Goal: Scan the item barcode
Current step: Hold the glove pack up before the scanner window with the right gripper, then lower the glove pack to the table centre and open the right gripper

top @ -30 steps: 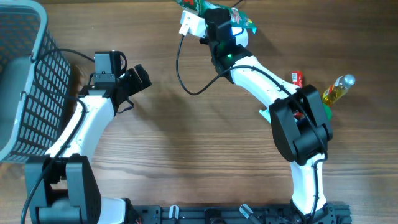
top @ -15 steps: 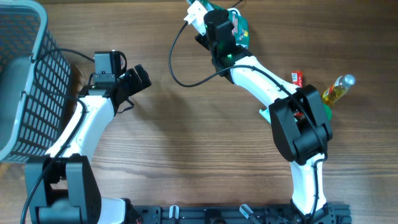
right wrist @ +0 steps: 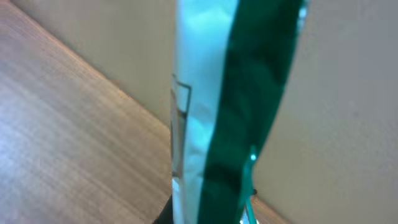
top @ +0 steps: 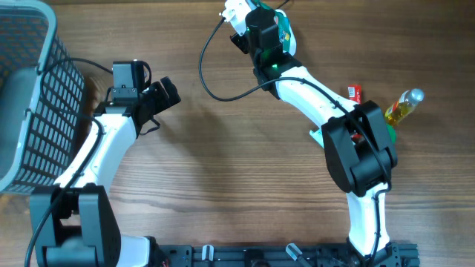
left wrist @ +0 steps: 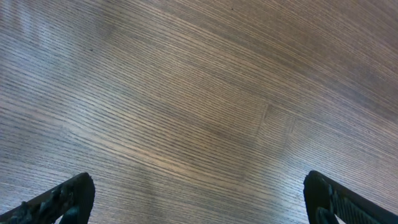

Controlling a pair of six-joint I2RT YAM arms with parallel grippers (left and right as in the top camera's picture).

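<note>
Mid table (top: 223, 170) free; basket (top: 50, 111) blocks L edge.

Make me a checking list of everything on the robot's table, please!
Surface: wooden table, no spills seen.
Job's things: green packet held upright near the far edge; white scanner partly hidden behind it.
Clutter: yellow bottle lying down, small red item beside it, grey basket at the left.
Grippers: left gripper open and empty; right gripper shut on the green packet.
Cables: black cable loops beside the right arm.
Surroundings: plain wall beyond the table.
</note>
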